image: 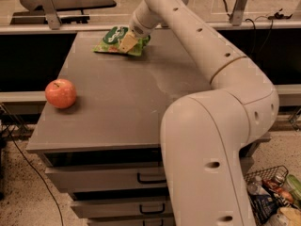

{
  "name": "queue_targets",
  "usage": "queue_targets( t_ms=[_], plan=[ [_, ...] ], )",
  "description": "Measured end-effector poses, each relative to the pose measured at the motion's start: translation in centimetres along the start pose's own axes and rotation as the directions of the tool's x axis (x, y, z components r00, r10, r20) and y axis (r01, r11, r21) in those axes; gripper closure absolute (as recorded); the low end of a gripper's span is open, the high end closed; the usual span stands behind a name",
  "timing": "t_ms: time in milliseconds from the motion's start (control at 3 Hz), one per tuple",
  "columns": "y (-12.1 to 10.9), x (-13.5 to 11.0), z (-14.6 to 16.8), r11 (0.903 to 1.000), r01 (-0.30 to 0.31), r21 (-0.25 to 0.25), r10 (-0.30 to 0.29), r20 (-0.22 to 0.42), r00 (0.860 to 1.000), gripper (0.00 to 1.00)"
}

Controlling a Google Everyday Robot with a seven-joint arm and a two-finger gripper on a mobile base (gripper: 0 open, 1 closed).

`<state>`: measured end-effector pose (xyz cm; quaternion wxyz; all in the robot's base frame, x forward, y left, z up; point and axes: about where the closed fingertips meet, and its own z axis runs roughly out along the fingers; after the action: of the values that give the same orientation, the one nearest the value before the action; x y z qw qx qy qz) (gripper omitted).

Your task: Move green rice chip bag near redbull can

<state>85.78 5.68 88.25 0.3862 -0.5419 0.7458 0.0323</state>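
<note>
The green rice chip bag lies at the far side of the grey table, left of the middle. My gripper reaches down from the far side onto the bag's right part and is closing on it, with one tan finger lying over the green foil. The bag's right edge shows to the right of the finger. The redbull can is out of view.
A red apple sits near the table's left edge. My large white arm covers the table's right side. Drawers are under the tabletop. A wire basket with items stands on the floor at the lower right.
</note>
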Motion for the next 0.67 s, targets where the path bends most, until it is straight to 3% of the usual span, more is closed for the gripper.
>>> queue_targets(
  t_ms=[333, 667],
  plan=[
    [-0.7, -1.4, -3.3, 0.9969, 0.066, 0.044, -0.066, 0.014, 0.998, 0.87],
    [-1.0, -3.0, -7.1, 0.9854, 0.141, 0.096, -0.144, 0.026, 0.989, 1.00]
  ],
)
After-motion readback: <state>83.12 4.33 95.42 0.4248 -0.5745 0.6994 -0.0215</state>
